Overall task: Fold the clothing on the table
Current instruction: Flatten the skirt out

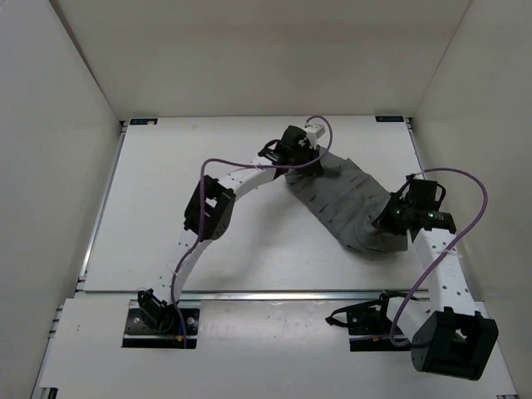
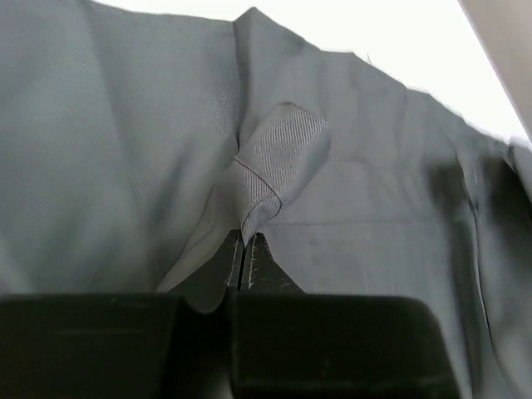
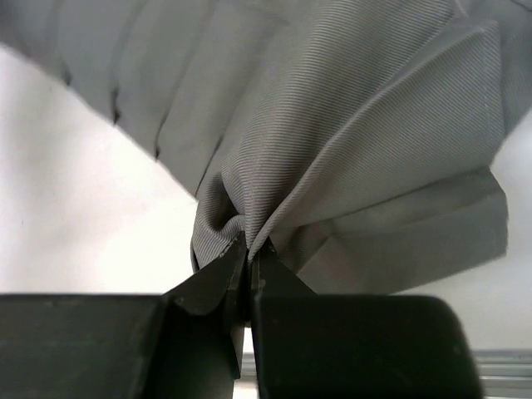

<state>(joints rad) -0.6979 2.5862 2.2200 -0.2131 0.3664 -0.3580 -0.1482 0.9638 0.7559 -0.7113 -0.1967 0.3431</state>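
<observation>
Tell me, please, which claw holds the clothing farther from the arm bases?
The left claw: it pinches the clothing at its far end, the right claw at its near end.

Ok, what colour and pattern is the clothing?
The clothing is grey with darker pleat lines, clearest from the top view.

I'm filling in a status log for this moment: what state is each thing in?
Clothing: wrinkled, lying diagonally, pinched at both ends, not yet folded.
Left gripper: shut on a small fold at the far end of the cloth.
Right gripper: shut on bunched pleats at the near end of the cloth.
Table: flat, carrying the garment.
</observation>
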